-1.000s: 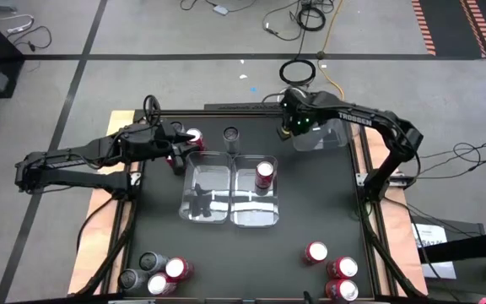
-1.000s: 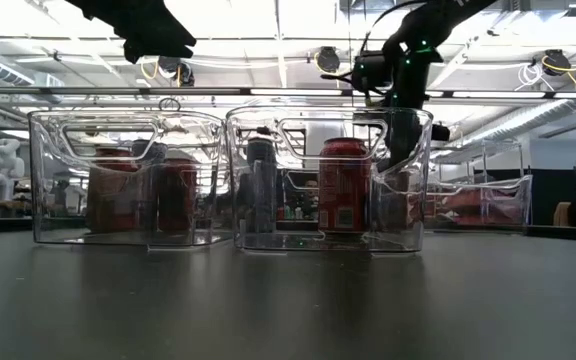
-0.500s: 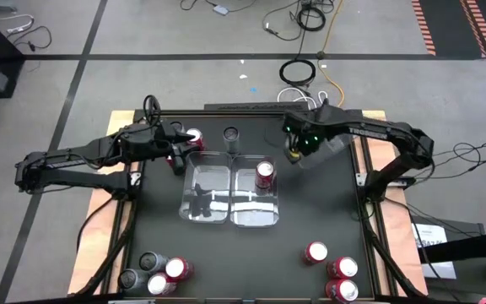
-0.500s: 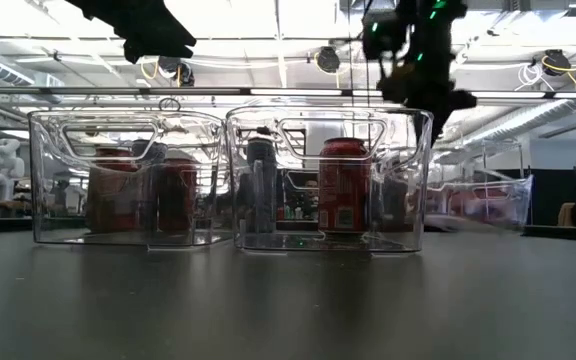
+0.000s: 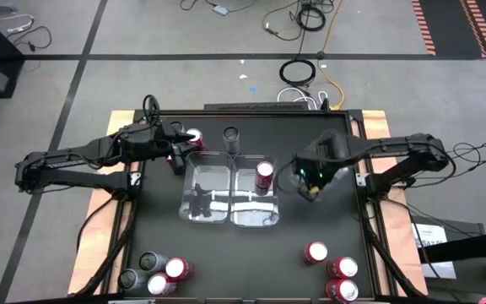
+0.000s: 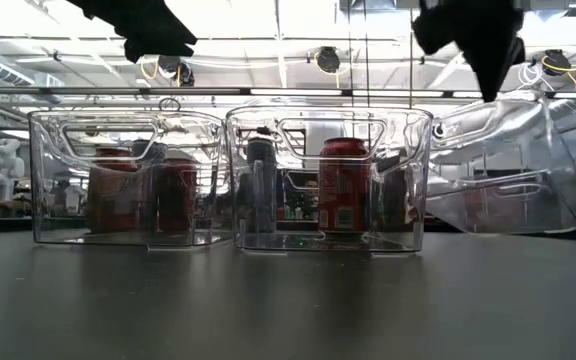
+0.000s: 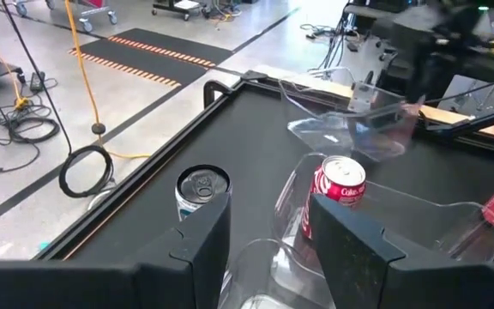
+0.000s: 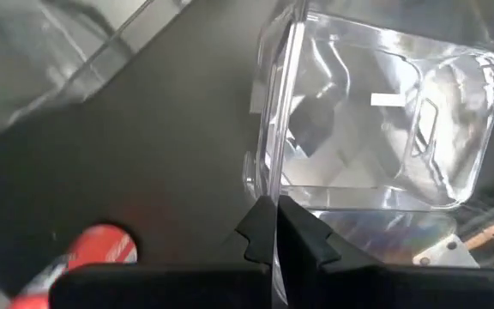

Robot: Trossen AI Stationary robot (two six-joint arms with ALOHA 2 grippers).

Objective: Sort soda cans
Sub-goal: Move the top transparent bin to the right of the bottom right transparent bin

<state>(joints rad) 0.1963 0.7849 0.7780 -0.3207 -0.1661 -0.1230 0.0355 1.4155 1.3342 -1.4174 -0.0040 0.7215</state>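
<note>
My right gripper [image 5: 310,186] is shut on a clear plastic tray [image 6: 498,170], held above the table's right half. Two more clear trays [image 5: 205,192] [image 5: 257,198] stand side by side at the centre. The right-hand one holds a red soda can [image 5: 264,173]. Beyond them on the table stand a dark can [image 5: 230,135] and a red can [image 5: 194,138]. My left gripper [image 5: 181,148] hovers open by that red can, above the left tray's far corner, with nothing between its fingers [image 7: 195,249]. My right gripper pinches one upright wall of the clear tray at its rim [image 8: 280,163], one finger inside and one outside. The fingers [image 8: 303,245] point down from above. The tray hangs tilted below them, clear of the table.
Several cans, red and dark, cluster at the near left corner [image 5: 154,274]. Three red cans [image 5: 336,270] stand at the near right corner, one of them showing in the right wrist view [image 8: 101,249]. Bare dark tabletop [image 5: 243,262] lies between the two clusters.
My right gripper has swung from the table's far edge toward the near edge, rising and rolling on the way. The clear tray has come with it, lifted off the table and now hanging tilted to the right of the centre trays.
</note>
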